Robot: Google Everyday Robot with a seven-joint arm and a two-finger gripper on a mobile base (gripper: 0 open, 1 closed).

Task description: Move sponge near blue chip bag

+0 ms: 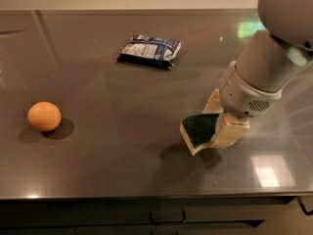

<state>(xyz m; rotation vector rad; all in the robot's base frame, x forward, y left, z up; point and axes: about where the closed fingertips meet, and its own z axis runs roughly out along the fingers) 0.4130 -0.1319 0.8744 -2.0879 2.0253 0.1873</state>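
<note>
The sponge (198, 130), dark green on top with a pale yellow base, is held between the cream fingers of my gripper (218, 120) at the right front of the dark countertop. It is tilted and lifted slightly above the surface, with its shadow below. The gripper is shut on it. The blue chip bag (150, 50), dark blue and white, lies flat at the back centre, well apart from the sponge, up and to the left of it.
A round orange fruit (44, 116) sits at the left side of the countertop (122, 102). The counter's front edge runs along the bottom, with dark cabinet fronts below. My large white arm (274, 58) fills the right side.
</note>
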